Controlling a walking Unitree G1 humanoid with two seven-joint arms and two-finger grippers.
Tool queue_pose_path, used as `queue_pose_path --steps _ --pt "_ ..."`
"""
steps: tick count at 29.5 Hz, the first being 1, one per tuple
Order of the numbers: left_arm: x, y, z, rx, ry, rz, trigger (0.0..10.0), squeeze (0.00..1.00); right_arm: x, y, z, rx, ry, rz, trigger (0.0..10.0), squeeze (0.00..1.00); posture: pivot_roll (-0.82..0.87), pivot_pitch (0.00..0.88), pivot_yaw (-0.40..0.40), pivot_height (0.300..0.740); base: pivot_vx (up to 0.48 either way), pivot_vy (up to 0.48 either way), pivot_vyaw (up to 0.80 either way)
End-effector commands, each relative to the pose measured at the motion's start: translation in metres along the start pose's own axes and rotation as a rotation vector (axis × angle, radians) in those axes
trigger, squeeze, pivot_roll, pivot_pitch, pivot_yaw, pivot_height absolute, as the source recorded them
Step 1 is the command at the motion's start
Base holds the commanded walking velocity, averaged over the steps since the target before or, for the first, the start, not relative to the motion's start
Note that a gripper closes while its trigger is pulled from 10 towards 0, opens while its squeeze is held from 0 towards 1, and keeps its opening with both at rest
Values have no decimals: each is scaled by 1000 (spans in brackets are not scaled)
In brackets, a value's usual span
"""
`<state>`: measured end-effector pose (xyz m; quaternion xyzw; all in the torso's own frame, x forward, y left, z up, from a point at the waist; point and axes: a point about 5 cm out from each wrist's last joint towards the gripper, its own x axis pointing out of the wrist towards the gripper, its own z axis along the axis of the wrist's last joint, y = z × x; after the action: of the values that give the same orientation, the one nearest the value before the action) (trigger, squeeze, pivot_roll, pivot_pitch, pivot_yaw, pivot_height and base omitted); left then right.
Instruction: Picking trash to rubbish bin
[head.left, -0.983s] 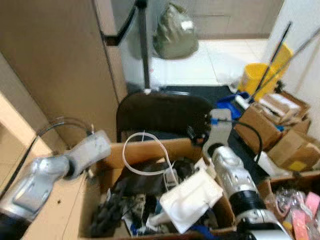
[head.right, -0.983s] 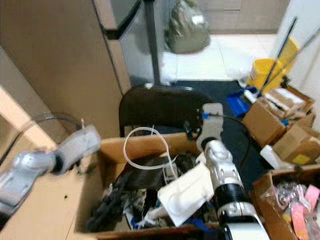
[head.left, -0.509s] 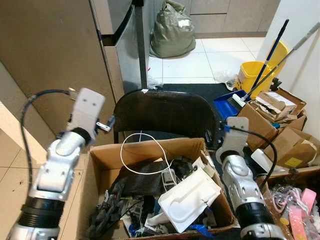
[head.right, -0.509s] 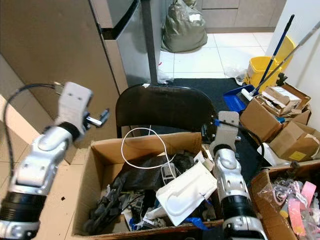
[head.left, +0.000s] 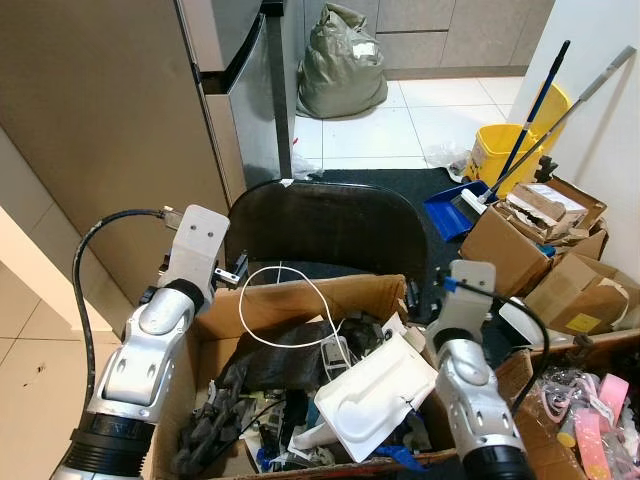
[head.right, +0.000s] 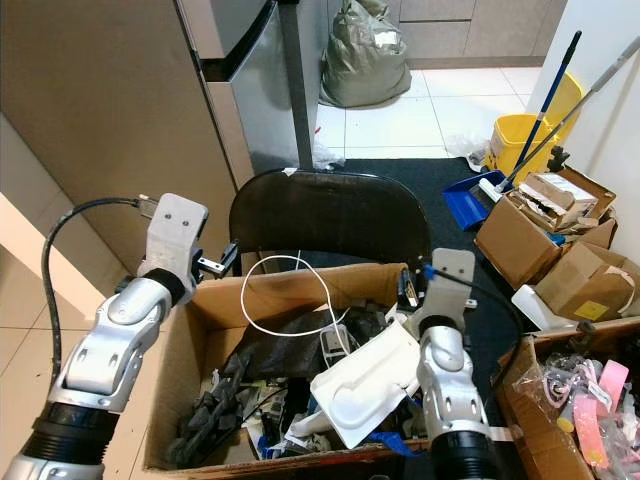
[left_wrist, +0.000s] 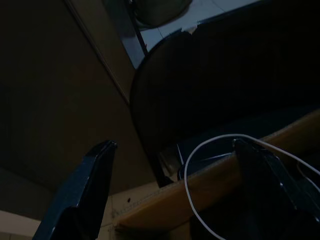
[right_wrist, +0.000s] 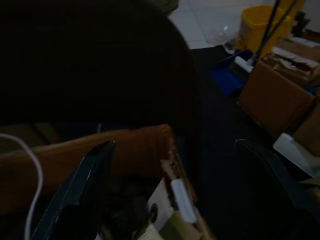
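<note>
Left eye view: cardboard box (head.left: 300, 295) heaped with trash, white moulded tray (head.left: 375, 385) on top, white cable loop (head.left: 285, 305) over the back rim, black chair (head.left: 325, 225) just behind. Left gripper (head.left: 237, 276) at the box's back left corner, right gripper (head.left: 412, 296) at its back right corner.

Right eye view: yellow mop bucket (head.right: 525, 140) well apart; olive bag (head.right: 365, 60) far behind.

Left wrist view: fingers (left_wrist: 85, 185) spread wide, holding nothing, above the box rim.

Right wrist view: fingers (right_wrist: 80, 190) wide apart, empty.
</note>
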<state>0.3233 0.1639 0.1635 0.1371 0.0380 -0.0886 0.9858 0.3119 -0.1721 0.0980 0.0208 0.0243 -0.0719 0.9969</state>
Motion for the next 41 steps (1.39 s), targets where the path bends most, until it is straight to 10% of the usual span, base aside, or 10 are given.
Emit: queue_pose_path --steps 1,41 --pt "-2 1 -9 -13 28 10 10000 0 -3 3 -2 1 12 13 10000 0 35 146 72 740 0 0 0" --pt "-2 5 -16 -78 54 25 10000 0 -5 8 3 23 38 43 10000 0 18 129 58 740 -198 0 0"
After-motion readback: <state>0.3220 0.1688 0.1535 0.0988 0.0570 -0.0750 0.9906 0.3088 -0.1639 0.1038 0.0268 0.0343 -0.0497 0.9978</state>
